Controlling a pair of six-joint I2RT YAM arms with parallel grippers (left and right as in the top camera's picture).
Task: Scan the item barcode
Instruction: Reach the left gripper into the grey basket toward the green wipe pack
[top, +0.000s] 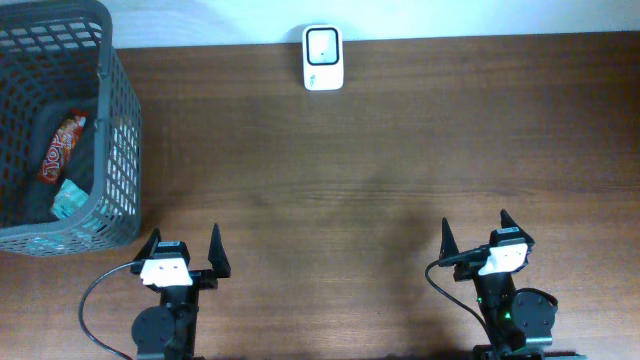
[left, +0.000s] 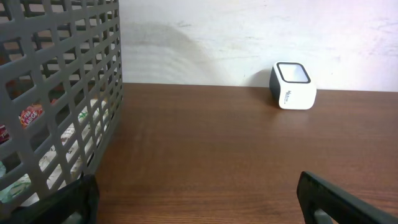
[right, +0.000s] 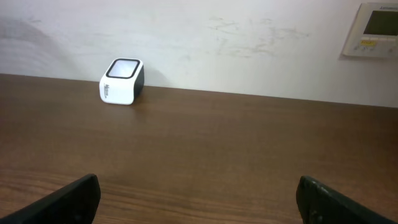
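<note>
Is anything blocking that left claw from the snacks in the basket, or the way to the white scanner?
Yes: the basket's grid wall stands between the left gripper and the snack packets, so it would likely reach over the rim. Nothing visible lies between basket and scanner.

The overhead camera looks straight down on the table (top: 350, 150). Both wrist cameras sit low near its 6 o'clock edge, facing 12 o'clock toward the wall (right: 249, 43). All three views share the scanner (top: 323, 58). Overhead and left wrist also share the basket (top: 122, 130) at 9 o'clock.
</note>
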